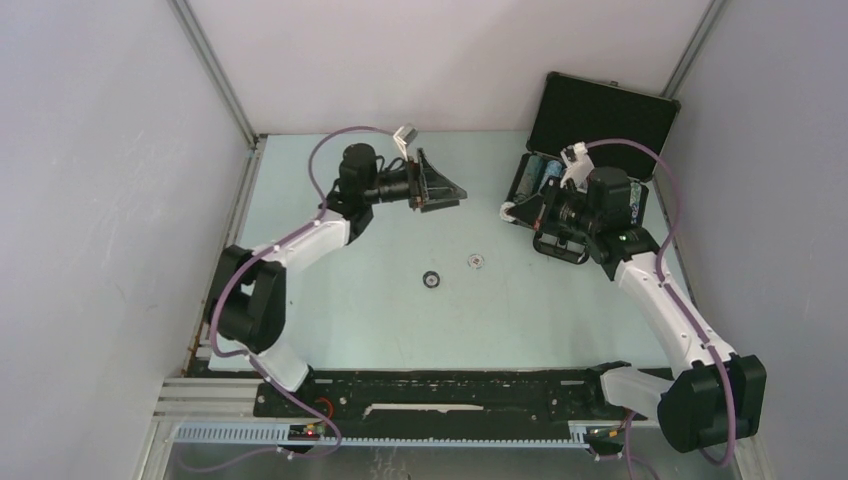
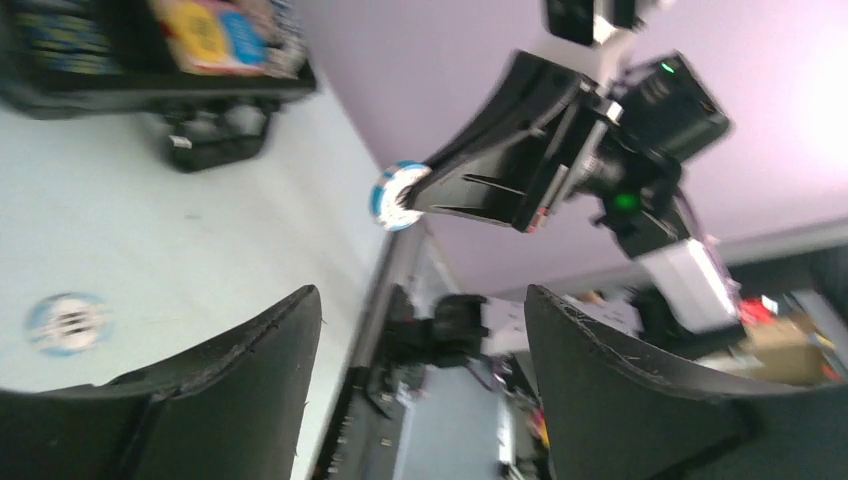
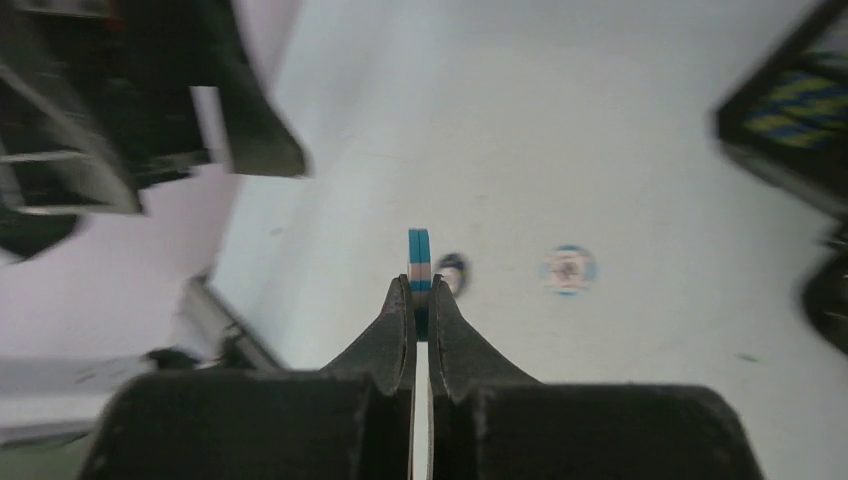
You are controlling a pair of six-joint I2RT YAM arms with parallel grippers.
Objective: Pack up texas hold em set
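Observation:
The black silver-trimmed briefcase (image 1: 600, 110) stands open at the back right, with rows of striped chips (image 1: 545, 175) in its base. My right gripper (image 1: 512, 211) hovers just left of the case, shut on a blue-and-white chip (image 3: 419, 262), held on edge between the fingertips (image 3: 420, 292). The same chip shows in the left wrist view (image 2: 395, 197). My left gripper (image 1: 440, 190) is open and empty above the table's back middle, its jaws (image 2: 420, 320) wide apart and facing the right gripper. A dark disc (image 1: 432, 279) and a pale blue patterned disc (image 1: 477, 261) lie on the table.
The two discs also show in the right wrist view, the dark one (image 3: 453, 272) and the pale blue one (image 3: 569, 269). The pale one appears in the left wrist view (image 2: 66, 322). Walls close in the table on three sides. The briefcase handle (image 1: 560, 247) sticks out toward the front.

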